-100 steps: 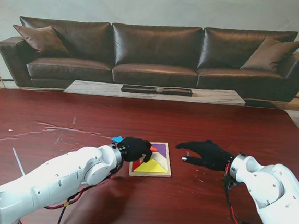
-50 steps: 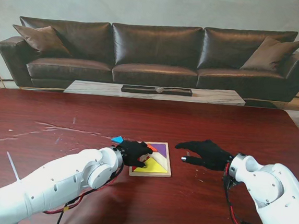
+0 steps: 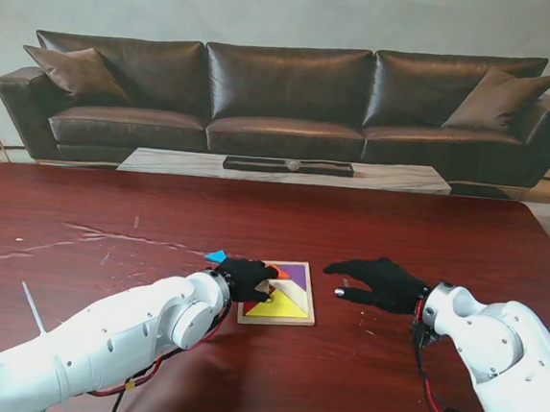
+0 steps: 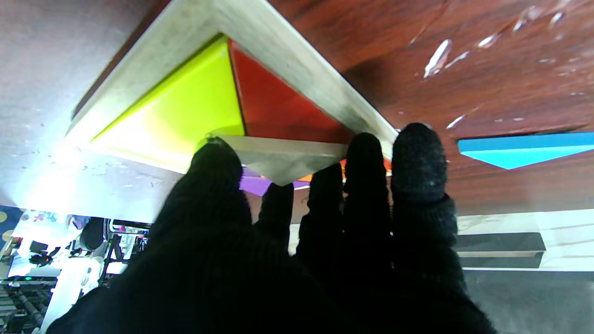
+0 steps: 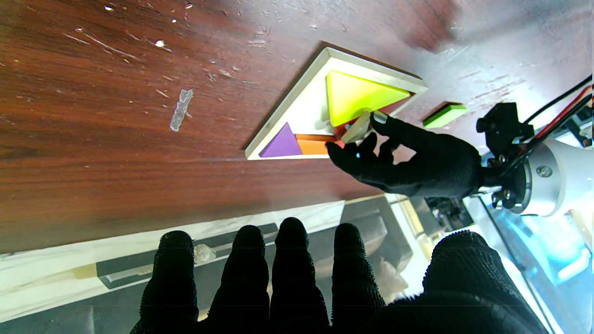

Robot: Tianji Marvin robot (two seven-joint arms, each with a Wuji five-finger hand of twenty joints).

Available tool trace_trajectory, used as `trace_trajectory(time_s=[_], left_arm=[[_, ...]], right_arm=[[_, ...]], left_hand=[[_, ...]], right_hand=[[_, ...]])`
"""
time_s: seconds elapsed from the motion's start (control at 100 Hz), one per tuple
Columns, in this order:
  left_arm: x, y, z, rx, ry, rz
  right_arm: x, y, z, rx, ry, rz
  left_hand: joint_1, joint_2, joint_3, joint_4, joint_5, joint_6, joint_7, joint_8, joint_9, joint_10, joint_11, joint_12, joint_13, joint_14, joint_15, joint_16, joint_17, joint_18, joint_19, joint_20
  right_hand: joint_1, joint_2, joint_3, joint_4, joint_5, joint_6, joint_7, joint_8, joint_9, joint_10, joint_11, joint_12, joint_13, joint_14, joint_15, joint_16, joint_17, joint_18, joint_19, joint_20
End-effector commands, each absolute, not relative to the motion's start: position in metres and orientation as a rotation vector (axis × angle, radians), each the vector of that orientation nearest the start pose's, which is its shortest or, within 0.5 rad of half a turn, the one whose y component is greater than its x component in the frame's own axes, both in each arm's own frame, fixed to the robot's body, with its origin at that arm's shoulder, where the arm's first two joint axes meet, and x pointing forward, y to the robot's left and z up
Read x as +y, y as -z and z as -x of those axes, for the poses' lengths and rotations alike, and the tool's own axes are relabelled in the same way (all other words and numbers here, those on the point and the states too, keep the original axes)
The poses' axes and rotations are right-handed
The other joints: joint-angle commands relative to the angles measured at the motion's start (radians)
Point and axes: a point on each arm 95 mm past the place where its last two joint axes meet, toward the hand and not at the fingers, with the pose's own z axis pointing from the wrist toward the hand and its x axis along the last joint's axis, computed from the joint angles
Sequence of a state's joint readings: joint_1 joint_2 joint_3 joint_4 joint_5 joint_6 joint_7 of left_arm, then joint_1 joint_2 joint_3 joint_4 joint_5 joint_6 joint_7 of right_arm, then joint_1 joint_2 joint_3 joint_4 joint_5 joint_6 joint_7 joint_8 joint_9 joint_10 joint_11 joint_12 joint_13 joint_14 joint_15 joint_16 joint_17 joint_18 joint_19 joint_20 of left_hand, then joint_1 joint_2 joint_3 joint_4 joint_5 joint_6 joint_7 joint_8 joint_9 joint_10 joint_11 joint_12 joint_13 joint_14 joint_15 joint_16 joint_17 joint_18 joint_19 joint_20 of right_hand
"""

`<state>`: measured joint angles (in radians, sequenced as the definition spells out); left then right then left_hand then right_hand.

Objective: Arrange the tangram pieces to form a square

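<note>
Over the tray (image 3: 300, 319), left robot hand (image 3: 247, 277) pinches a pale piece (image 4: 283, 160).

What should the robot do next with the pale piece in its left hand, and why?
Probably lower it flat into the tray. The left hand pinches the pale piece, tilted above the wooden tray, beside the yellow triangle, where bare tray floor shows. The right hand waits open.
</note>
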<state>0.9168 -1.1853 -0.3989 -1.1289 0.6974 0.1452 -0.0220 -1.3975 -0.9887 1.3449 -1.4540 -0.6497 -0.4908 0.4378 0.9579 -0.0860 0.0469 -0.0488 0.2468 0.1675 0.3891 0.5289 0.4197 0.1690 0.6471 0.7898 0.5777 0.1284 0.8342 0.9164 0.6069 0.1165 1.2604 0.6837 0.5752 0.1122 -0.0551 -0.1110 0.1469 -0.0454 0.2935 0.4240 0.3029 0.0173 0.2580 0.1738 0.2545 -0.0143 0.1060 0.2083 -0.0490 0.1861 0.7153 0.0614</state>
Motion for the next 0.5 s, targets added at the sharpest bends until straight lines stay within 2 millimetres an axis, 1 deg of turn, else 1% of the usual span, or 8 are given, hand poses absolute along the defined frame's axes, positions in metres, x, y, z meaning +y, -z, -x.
trace_trajectory(time_s=[0.0, 0.06, 0.11, 0.14, 0.28, 0.32, 0.39, 0.49], left_arm=[[-0.1357, 0.3723, -0.4719, 1.946, 1.330, 1.124], [-0.1369, 0.3728, -0.4715, 1.941, 1.331, 1.129], [-0.1381, 0.3732, -0.4714, 1.932, 1.340, 1.135], [-0.1389, 0.3735, -0.4713, 1.926, 1.345, 1.145], [-0.1400, 0.3730, -0.4713, 1.922, 1.348, 1.155], [-0.1399, 0.3727, -0.4713, 1.923, 1.348, 1.157], [-0.1402, 0.3727, -0.4708, 1.921, 1.347, 1.169], [-0.1404, 0.3730, -0.4704, 1.927, 1.333, 1.159]], right_arm=[[-0.0649, 0.2962, -0.4366, 1.944, -1.625, -1.274], [-0.0649, 0.2961, -0.4366, 1.944, -1.625, -1.273], [-0.0648, 0.2961, -0.4366, 1.944, -1.625, -1.272], [-0.0647, 0.2961, -0.4366, 1.944, -1.625, -1.271], [-0.0647, 0.2964, -0.4364, 1.943, -1.626, -1.273], [-0.0648, 0.2965, -0.4363, 1.943, -1.625, -1.274], [-0.0648, 0.2966, -0.4362, 1.942, -1.626, -1.274], [-0.0645, 0.2966, -0.4362, 1.942, -1.627, -1.274]], left_hand=[[0.024, -0.011, 0.006, 0.046, 0.016, -0.006, 0.043, 0.016, 0.041, -0.012, 0.013, -0.016, 0.009, 0.000, 0.025, -0.007, 0.019, -0.007, 0.032, -0.018], [-0.001, 0.010, -0.005, 0.043, 0.006, 0.003, 0.065, 0.020, 0.028, -0.003, 0.003, -0.021, -0.003, 0.006, 0.015, -0.011, 0.016, -0.005, 0.031, -0.022], [-0.020, 0.027, -0.018, 0.041, 0.001, 0.011, 0.075, 0.019, 0.022, 0.006, -0.007, -0.027, -0.011, 0.017, 0.006, -0.015, 0.010, 0.008, 0.029, -0.024], [-0.028, 0.036, -0.025, 0.040, 0.000, 0.011, 0.076, 0.017, 0.018, 0.013, -0.014, -0.030, -0.017, 0.026, 0.001, -0.017, 0.000, 0.018, 0.029, -0.023], [-0.069, 0.068, -0.056, 0.036, -0.006, 0.021, 0.063, 0.005, -0.005, 0.028, -0.050, -0.046, -0.044, 0.038, -0.028, -0.028, -0.020, 0.035, 0.031, -0.015], [-0.078, 0.071, -0.060, 0.036, -0.004, 0.026, 0.054, 0.000, -0.011, 0.036, -0.072, -0.058, -0.051, 0.048, -0.049, -0.040, -0.027, 0.040, 0.027, -0.011], [-0.073, 0.067, -0.058, 0.037, -0.006, 0.033, 0.045, -0.004, -0.012, 0.037, -0.087, -0.068, -0.053, 0.053, -0.063, -0.049, -0.031, 0.042, 0.025, -0.008], [-0.055, 0.049, -0.053, 0.040, -0.009, 0.039, 0.040, -0.004, -0.017, 0.028, -0.092, -0.072, -0.060, 0.045, -0.071, -0.054, -0.040, 0.036, 0.018, -0.008]], right_hand=[[0.002, 0.015, 0.003, 0.023, -0.019, -0.027, -0.004, 0.000, 0.008, 0.000, 0.007, 0.007, 0.016, -0.008, -0.004, 0.012, -0.010, 0.009, 0.001, -0.006], [0.003, 0.015, 0.003, 0.023, -0.019, -0.027, -0.004, -0.001, 0.008, 0.000, 0.007, 0.007, 0.015, -0.010, -0.004, 0.012, -0.011, 0.008, 0.001, -0.006], [0.003, 0.015, 0.003, 0.023, -0.019, -0.027, -0.004, -0.001, 0.008, 0.000, 0.007, 0.007, 0.017, -0.010, -0.003, 0.012, -0.011, 0.009, 0.001, -0.006], [0.003, 0.015, 0.003, 0.023, -0.019, -0.026, -0.004, -0.001, 0.009, 0.000, 0.008, 0.007, 0.016, -0.009, -0.003, 0.012, -0.011, 0.009, 0.001, -0.006], [0.004, 0.014, 0.003, 0.023, -0.019, -0.026, -0.003, -0.001, 0.008, -0.001, 0.008, 0.007, 0.015, -0.010, -0.003, 0.012, -0.011, 0.009, 0.001, -0.006], [0.003, 0.015, 0.002, 0.023, -0.019, -0.026, -0.003, -0.001, 0.009, 0.000, 0.008, 0.007, 0.016, -0.010, -0.003, 0.012, -0.011, 0.009, 0.001, -0.006], [0.004, 0.014, 0.002, 0.023, -0.019, -0.026, -0.003, -0.001, 0.008, 0.000, 0.008, 0.007, 0.016, -0.009, -0.002, 0.012, -0.011, 0.010, 0.001, -0.006], [0.004, 0.014, 0.002, 0.023, -0.019, -0.027, -0.003, -0.001, 0.008, 0.001, 0.008, 0.007, 0.016, -0.009, -0.002, 0.012, -0.011, 0.009, 0.001, -0.006]])
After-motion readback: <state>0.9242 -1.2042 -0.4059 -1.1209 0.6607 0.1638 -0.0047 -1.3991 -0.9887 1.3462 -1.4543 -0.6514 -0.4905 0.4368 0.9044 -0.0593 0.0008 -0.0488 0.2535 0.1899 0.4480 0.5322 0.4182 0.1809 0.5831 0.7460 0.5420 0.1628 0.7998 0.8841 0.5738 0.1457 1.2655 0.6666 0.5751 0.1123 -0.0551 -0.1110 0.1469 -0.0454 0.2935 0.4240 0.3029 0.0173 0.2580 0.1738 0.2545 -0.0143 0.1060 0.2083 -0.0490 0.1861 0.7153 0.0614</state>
